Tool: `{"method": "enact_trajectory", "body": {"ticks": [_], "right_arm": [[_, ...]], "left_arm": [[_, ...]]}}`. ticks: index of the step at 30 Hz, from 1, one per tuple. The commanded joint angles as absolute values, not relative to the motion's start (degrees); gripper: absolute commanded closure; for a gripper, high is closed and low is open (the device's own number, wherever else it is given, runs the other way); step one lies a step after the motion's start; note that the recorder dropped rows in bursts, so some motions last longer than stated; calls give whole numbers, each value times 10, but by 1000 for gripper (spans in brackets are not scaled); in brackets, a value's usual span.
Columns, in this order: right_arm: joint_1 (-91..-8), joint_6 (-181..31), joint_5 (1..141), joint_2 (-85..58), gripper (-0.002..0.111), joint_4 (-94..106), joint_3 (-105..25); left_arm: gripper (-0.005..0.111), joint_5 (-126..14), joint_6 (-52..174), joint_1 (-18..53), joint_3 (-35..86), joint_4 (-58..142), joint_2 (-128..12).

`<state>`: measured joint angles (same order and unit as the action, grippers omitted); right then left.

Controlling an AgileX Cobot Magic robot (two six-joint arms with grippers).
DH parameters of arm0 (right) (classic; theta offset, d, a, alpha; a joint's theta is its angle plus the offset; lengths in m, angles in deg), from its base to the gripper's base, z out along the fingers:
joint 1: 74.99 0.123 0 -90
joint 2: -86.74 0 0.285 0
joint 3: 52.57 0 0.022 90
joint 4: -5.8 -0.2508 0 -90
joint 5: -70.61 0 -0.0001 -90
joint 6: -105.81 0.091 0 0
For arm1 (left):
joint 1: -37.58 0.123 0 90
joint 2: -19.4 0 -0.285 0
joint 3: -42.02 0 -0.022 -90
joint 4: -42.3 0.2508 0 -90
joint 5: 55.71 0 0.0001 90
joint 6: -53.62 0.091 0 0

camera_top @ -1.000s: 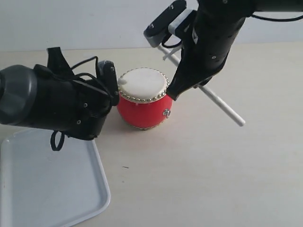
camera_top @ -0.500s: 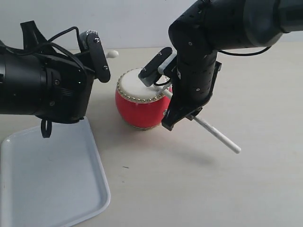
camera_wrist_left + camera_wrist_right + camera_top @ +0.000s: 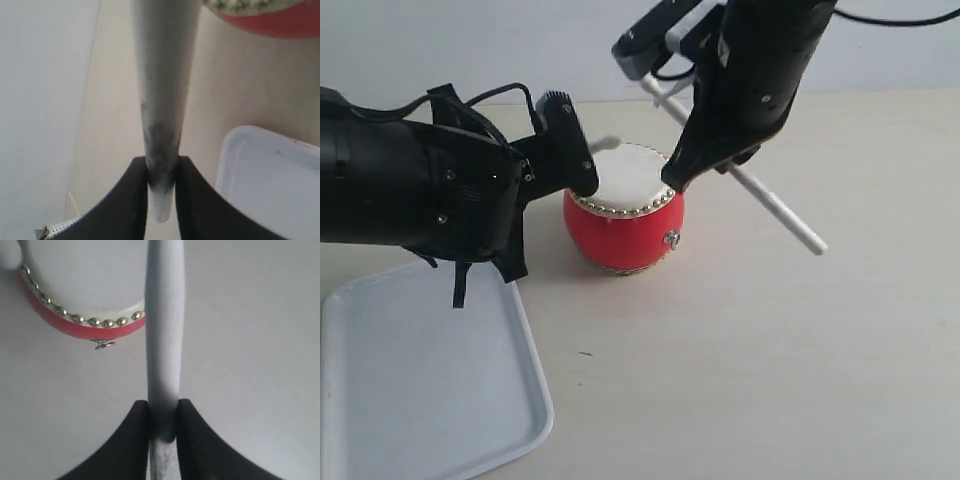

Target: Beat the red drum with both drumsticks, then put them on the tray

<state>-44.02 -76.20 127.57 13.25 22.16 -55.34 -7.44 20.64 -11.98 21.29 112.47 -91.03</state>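
At the lower left, your tray [image 3: 420,400] lies flat on the table [image 3: 740,380]. Your left gripper [image 3: 161,167] clamps the left drumstick [image 3: 162,75], whose tip sits at the rim of the red drum [image 3: 623,230] mid-table. Your right gripper [image 3: 163,410] pinches the right drumstick [image 3: 782,212], held slanted above the drum's right side.

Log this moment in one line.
left end effector: shut on left drumstick | right end effector: shut on right drumstick | red drum: upright

Now right drumstick [image 3: 785,215] up off the red drum [image 3: 625,228], left drumstick [image 3: 605,145] down by its rim.
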Motion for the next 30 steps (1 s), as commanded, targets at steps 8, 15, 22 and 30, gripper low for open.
{"method": "enact_trajectory", "body": {"ticks": [8, 15, 22, 30], "right_arm": [[-440, -759, 1279, 94, 108, 222, -557], [-440, -756, 1279, 174, 108, 222, -557], [-440, -756, 1277, 302, 108, 211, -557], [-440, -771, 1272, 231, 108, 166, -557]], "left_arm": [[107, -52, 250, -109, 215, 1101, -1007], [107, 71, 193, -109, 223, 1150, -990], [107, 118, 171, -109, 224, 1161, -900], [107, 114, 170, -109, 224, 1074, -796]]}}
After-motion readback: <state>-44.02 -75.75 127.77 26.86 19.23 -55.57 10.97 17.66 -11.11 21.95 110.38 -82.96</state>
